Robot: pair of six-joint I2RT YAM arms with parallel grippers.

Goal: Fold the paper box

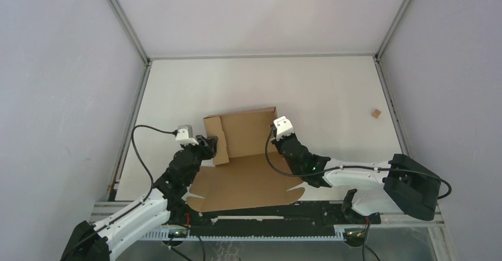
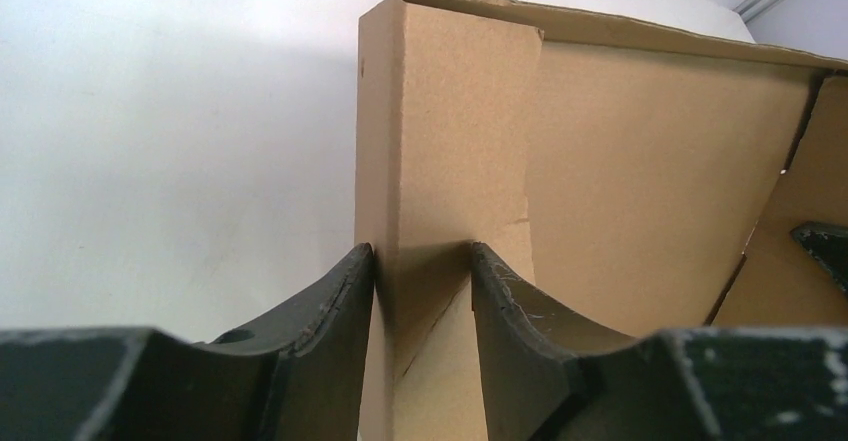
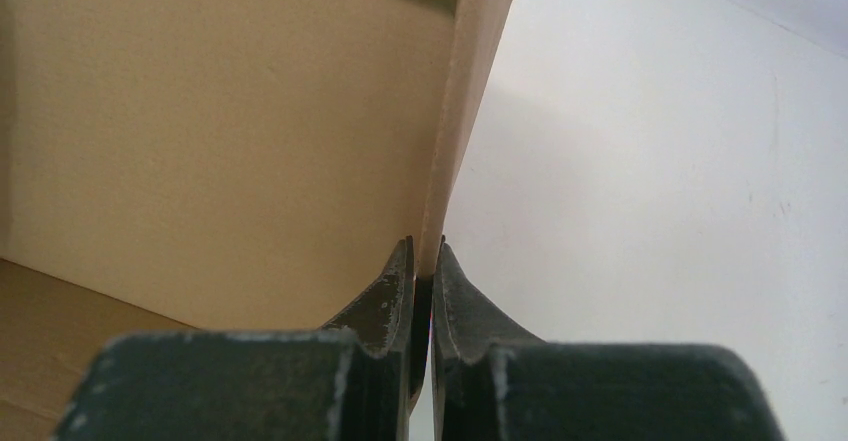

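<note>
The paper box (image 1: 248, 172) sits half raised at the centre of the table (image 1: 331, 89), the right gripper (image 1: 276, 132), arm stretched low, pinched on its 3 o'clock wall. The left gripper (image 1: 213, 144) straddles the 9 o'clock wall; we cannot tell whether it clamps. A cardboard scrap (image 1: 375, 113) lies at 2 o'clock.

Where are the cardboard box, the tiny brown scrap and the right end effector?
paper box (image 1: 248, 132): top view, on its upright back panel.
tiny brown scrap (image 1: 375, 113): top view, on its middle.
right end effector (image 3: 425, 258): right wrist view, between fingertips pinching the box wall.
</note>
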